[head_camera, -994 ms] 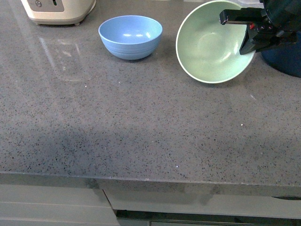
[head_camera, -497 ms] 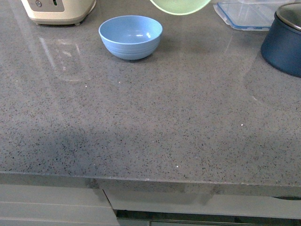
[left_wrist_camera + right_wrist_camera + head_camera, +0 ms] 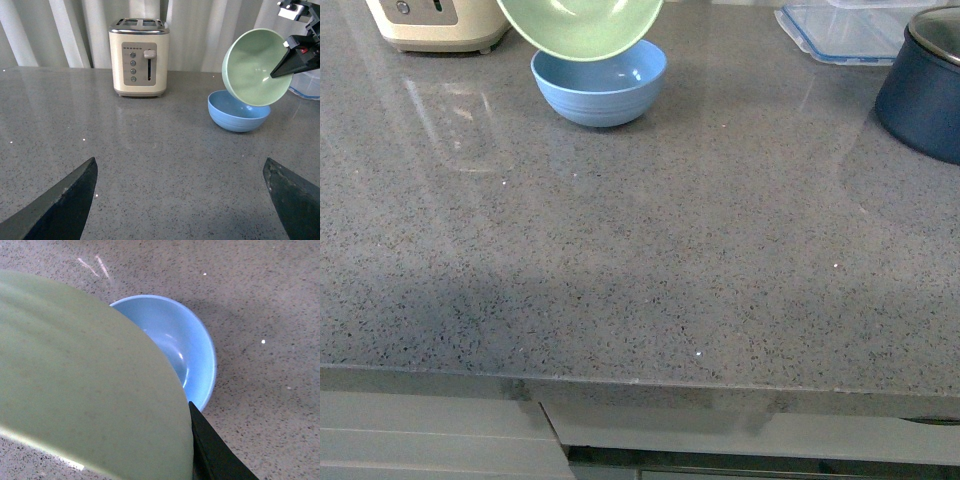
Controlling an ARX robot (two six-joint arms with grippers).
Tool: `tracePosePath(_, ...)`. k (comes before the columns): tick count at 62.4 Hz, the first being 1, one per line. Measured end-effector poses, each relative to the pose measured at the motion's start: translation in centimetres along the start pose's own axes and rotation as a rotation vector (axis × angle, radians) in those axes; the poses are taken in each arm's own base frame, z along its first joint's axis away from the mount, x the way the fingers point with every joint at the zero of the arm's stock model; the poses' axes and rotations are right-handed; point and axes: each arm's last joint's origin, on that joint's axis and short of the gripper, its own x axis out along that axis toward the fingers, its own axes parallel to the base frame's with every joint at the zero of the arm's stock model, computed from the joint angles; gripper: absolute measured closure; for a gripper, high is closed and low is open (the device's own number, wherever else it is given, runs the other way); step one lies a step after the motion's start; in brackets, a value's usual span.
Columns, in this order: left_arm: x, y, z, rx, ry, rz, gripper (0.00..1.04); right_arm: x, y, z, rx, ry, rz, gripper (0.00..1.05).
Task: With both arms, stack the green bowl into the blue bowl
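The green bowl (image 3: 582,26) hangs tilted just above the blue bowl (image 3: 603,92), overlapping its far rim, at the back of the counter. In the left wrist view the green bowl (image 3: 254,67) leans with its opening sideways over the blue bowl (image 3: 237,118), and my right gripper (image 3: 284,62) is shut on its rim. In the right wrist view the green bowl's underside (image 3: 85,390) covers half of the blue bowl (image 3: 186,347), with one black finger (image 3: 215,455) against it. My left gripper (image 3: 180,200) is open and empty, low over the counter, well short of the bowls. Neither gripper shows in the front view.
A cream toaster (image 3: 438,24) stands at the back left, next to the bowls; it also shows in the left wrist view (image 3: 140,57). A dark navy pot (image 3: 925,92) and a clear plastic container (image 3: 840,32) stand at the back right. Grey speckled counter (image 3: 640,270) with its front edge near.
The green bowl has been carried from the right side beside the pot, up and to the left, and now hangs over the blue bowl. The blue bowl has not moved.
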Motion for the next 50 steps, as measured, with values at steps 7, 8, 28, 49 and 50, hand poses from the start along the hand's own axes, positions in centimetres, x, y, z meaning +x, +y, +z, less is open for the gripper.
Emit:
tracePosePath(7,0.0,0.0,0.0,0.0,0.0,0.0,0.07,0.4,0.5,-0.2,-0.005,0.007,0.007,1.04)
tracePosePath(8,0.0,0.0,0.0,0.0,0.0,0.0,0.07,0.4,0.5,-0.2,-0.006,0.008,0.007,1.04)
tracePosePath(28,0.0,0.0,0.0,0.0,0.0,0.0,0.07,2.4,0.0,-1.0,0.006,0.04,0.001,1.04)
tracePosePath(49,0.0,0.0,0.0,0.0,0.0,0.0,0.07,3.7,-0.5,-1.3,0.022,0.053,-0.005,1.04)
tracePosePath(50,0.0,0.0,0.0,0.0,0.0,0.0,0.07,3.7,-0.5,-1.3,0.023,0.052,-0.005,1.04)
